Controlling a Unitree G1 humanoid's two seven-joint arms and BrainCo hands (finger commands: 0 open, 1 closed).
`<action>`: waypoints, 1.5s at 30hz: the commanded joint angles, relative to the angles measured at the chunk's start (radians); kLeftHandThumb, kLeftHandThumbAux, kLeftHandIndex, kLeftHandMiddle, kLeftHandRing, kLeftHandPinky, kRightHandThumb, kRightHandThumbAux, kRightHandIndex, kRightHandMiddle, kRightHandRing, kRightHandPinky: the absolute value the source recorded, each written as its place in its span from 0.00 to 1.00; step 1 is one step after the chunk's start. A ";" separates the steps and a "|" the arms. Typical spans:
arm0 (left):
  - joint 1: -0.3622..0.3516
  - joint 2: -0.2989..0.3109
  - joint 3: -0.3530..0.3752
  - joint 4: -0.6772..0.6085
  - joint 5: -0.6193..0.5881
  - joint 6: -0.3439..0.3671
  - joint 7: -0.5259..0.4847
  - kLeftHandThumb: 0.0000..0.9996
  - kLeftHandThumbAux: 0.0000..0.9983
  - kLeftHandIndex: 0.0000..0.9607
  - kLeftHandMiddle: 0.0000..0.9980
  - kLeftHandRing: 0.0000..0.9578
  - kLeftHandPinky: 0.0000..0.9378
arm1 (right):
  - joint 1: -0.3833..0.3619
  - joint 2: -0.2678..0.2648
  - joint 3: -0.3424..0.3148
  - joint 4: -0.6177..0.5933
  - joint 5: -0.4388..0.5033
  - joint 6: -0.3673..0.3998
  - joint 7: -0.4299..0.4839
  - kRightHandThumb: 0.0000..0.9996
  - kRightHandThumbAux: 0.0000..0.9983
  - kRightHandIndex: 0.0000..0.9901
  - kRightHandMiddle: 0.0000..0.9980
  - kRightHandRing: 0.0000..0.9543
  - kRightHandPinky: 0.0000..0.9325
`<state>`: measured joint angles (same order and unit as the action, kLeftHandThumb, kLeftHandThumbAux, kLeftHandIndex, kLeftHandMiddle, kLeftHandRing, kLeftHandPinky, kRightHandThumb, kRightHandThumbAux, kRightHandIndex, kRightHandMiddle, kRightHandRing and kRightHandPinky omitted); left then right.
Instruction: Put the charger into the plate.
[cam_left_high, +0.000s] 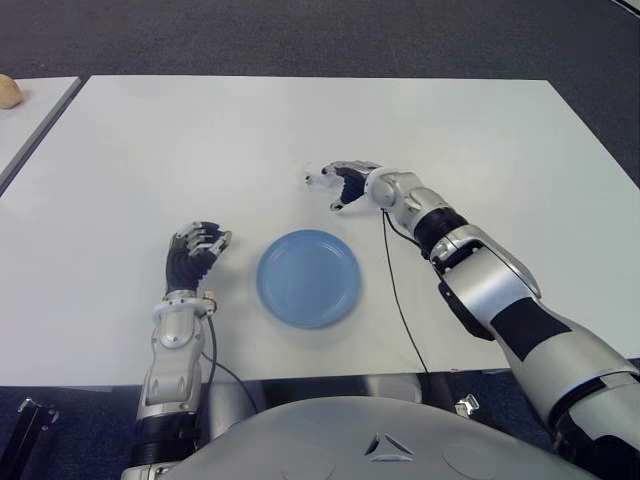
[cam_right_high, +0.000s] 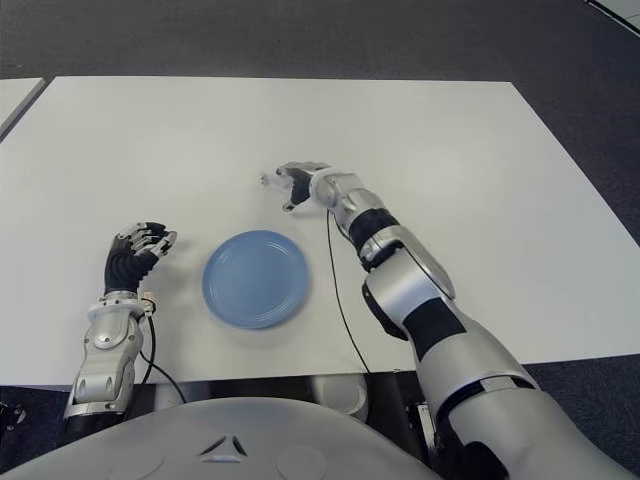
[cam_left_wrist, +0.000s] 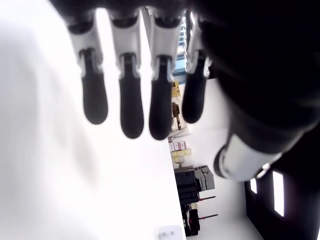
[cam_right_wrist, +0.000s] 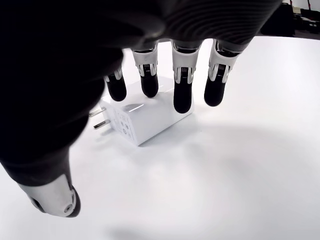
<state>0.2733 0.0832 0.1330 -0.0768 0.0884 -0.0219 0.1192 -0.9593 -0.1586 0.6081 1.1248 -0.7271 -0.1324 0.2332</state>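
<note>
White table (cam_left_high: 480, 150) fills most of both eye views, dark carpet (cam_left_high: 300, 35) beyond its far edge, a second white table (cam_left_high: 25, 115) off to the robot's left with a small tan round thing (cam_left_high: 8, 91) on it, can't tell what. Right arm (cam_left_high: 500, 300) reaches out across the table toward the middle, a thin black cable (cam_left_high: 395, 290) trailing along it down to the near edge. Blue plate (cam_left_high: 308, 277) sits on the table near the robot, between the two hands, nothing in it. Right hand (cam_left_high: 350, 185) is past the plate on its far right side, fingers spread and arched down over the charger (cam_right_wrist: 142, 117), which lies flat on the table beyond the plate and apart from it. In the right wrist view the white charger has its two metal prongs (cam_right_wrist: 100, 117) sticking out sideways; the fingertips (cam_right_wrist: 182, 100) hang just above or at its top face, contact can't be told, thumb (cam_right_wrist: 55, 197) well off to the side, so nothing gripped. Left hand (cam_left_high: 195, 250) shows to the left of the plate, upright, palm toward the plate; left wrist view shows its four fingers (cam_left_wrist: 132, 112) curled and loosely apart, thumb (cam_left_wrist: 245, 157) clear of them, holding nothing.
</note>
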 joint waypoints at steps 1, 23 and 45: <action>-0.016 0.009 -0.007 0.020 -0.002 0.005 -0.021 0.70 0.72 0.44 0.48 0.50 0.50 | 0.115 -0.064 0.014 -0.151 -0.011 0.081 0.082 0.12 0.69 0.01 0.08 0.07 0.08; -0.057 0.008 0.006 0.028 -0.011 -0.003 -0.021 0.70 0.72 0.44 0.49 0.52 0.52 | 0.596 -0.340 -0.082 -1.145 -0.156 0.479 0.308 0.25 0.64 0.00 0.10 0.12 0.00; -0.071 0.010 0.006 0.037 -0.020 -0.004 -0.021 0.71 0.72 0.44 0.47 0.51 0.51 | 1.017 -0.374 -0.266 -1.751 -0.178 0.552 0.386 0.15 0.70 0.00 0.11 0.12 0.00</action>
<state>0.2104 0.0899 0.1419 -0.0576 0.0681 -0.0297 0.1073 -0.0008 -0.5246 0.3693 -0.5371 -0.9011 0.4125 0.5926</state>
